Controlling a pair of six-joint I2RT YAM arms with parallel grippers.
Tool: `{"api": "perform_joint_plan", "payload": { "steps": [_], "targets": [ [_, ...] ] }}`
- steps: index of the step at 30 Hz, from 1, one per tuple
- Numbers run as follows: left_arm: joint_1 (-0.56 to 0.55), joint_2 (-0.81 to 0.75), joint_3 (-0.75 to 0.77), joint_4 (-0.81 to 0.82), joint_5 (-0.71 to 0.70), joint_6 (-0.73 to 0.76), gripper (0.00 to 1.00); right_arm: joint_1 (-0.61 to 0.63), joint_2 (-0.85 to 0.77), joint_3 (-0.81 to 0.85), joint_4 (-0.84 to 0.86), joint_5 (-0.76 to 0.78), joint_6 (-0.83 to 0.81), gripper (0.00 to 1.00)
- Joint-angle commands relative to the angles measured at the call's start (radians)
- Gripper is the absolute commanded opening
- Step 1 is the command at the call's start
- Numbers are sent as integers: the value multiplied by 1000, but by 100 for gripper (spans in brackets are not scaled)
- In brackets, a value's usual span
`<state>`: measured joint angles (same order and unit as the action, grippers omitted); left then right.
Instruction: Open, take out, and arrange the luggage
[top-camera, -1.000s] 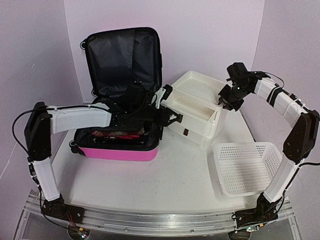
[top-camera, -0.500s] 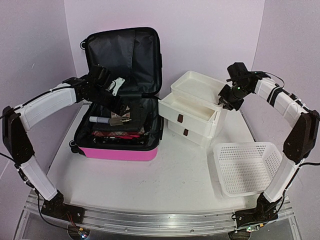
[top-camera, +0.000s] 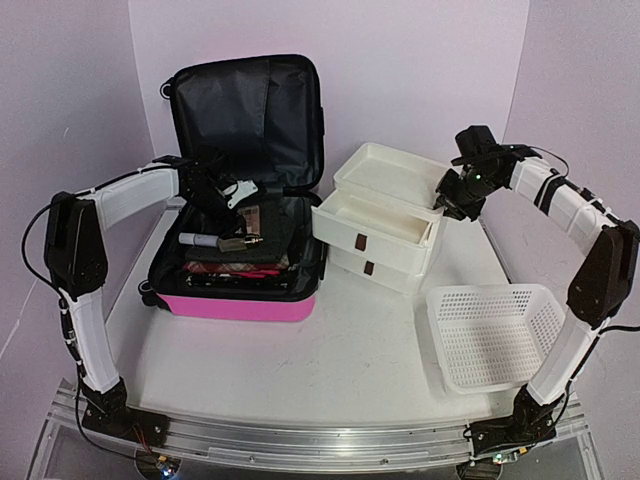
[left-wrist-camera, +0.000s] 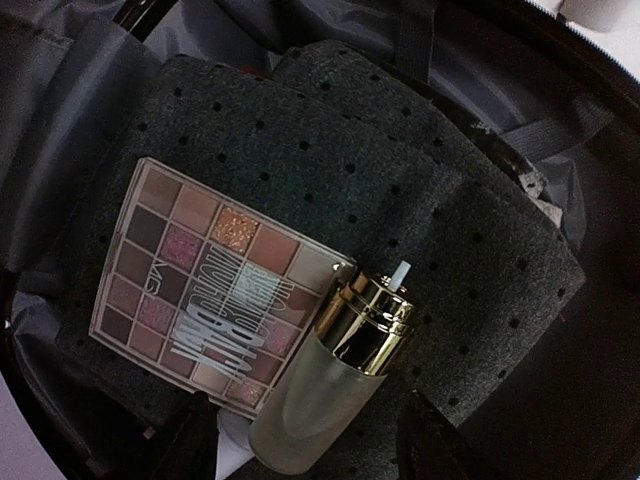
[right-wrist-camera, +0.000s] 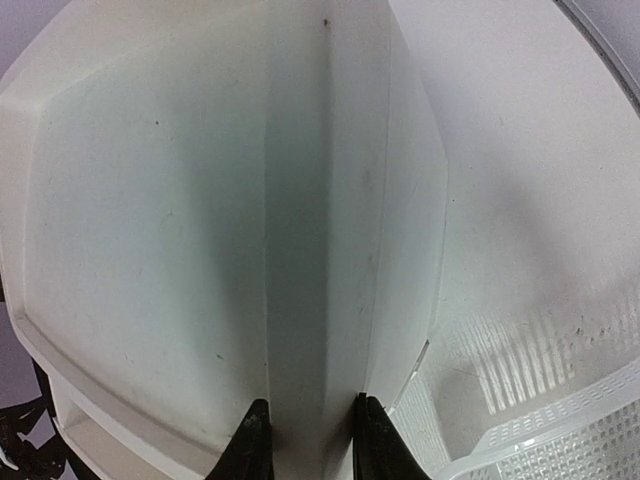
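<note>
Luggage: the pink luggage (top-camera: 240, 305) lies open at the 10 o'clock part of the table (top-camera: 330, 370). Its black-lined lid (top-camera: 245, 115) stands upright toward 12 o'clock.

Inside the luggage: a dark, dotted folded cloth (left-wrist-camera: 400, 200) carries an eyeshadow palette (left-wrist-camera: 215, 310). A frosted bottle with a gold cap (left-wrist-camera: 335, 385) lies just beside the palette, at its 4 o'clock corner. The top view also shows a pale tube (top-camera: 195, 238) at the 9 o'clock side of the shell.

Left claw: the left claw (top-camera: 238, 188) hovers over the 12 o'clock end of the open shell, close to the hinge. Its dark fingertips stand wide apart at the lower edge of the wrist view and grip nothing. The bottle and palette lie below it, apart from the fingers.

Right claw: the right claw (top-camera: 447, 203) is at the 3 o'clock rear corner of the white drawer stack (top-camera: 385, 225). Its two fingers (right-wrist-camera: 255, 435) are pressed on either side of a white wall of that stack.

Luggage from the right claw: toward 9 o'clock and well apart, with the drawer stack between them.

Basket: a white mesh basket (top-camera: 495, 335) sits at the 4 o'clock part of the table, apart from the drawer stack.
</note>
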<state>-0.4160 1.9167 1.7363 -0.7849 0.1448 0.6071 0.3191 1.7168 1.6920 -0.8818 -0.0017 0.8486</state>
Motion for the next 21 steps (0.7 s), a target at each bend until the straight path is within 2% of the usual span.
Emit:
{"api": "perform_joint_plan", "payload": {
  "steps": [1, 6, 10, 18, 21],
  "targets": [
    [0, 36, 61, -23, 4, 153, 61, 22, -33, -21, 46, -120, -20, 0],
    [5, 69, 68, -39, 39, 215, 64, 22, -25, -14, 47, -124, -13, 0],
    [6, 138, 116, -38, -7, 208, 59, 22, -20, -11, 47, -132, -7, 0],
    [5, 165, 116, -30, -9, 204, 45, 23, -29, -15, 46, -129, -8, 0],
    [5, 136, 112, -28, -22, 196, 32, 22, -29, -13, 46, -132, -5, 0]
  ]
}}
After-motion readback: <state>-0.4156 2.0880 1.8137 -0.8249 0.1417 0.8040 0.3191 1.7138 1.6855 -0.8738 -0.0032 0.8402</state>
